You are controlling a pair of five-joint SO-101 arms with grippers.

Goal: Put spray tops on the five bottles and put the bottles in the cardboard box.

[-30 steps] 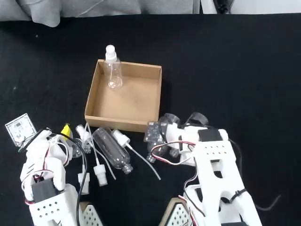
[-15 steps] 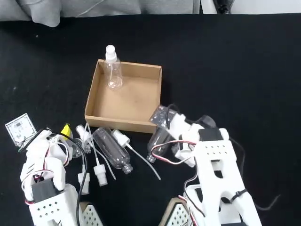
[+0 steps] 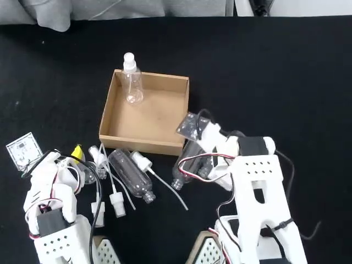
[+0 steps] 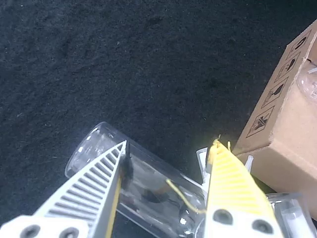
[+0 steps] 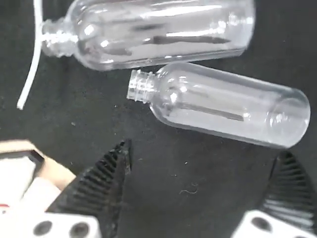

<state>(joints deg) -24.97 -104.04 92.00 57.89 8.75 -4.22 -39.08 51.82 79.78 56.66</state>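
The cardboard box [image 3: 119, 133] stands mid-table; a clear bottle with a white spray top [image 3: 132, 82] leans in its far left corner. My left gripper [image 3: 78, 163] [image 4: 168, 148] is open, its white and yellow fingers straddling a capless clear bottle [image 4: 148, 186] lying beside the box [image 4: 292, 114]. My right gripper [image 3: 192, 127] [image 5: 203, 173] hangs open by the box's near right corner, above two capless bottles [image 5: 218, 106] [image 5: 163, 29] lying side by side [image 3: 187, 162]. Another capless bottle [image 3: 130, 175] and loose spray tops [image 3: 117, 201] [image 3: 142, 161] lie before the box.
A white dip tube [image 5: 32, 74] trails past the bottle necks. A small white circuit board is mounted on my left gripper. Grey cloth [image 3: 49, 14] bunches along the far edge. Black tabletop stretches bare right of the box [image 3: 275, 82].
My right gripper has risen and turned a little, staying open. The left arm has kept still.
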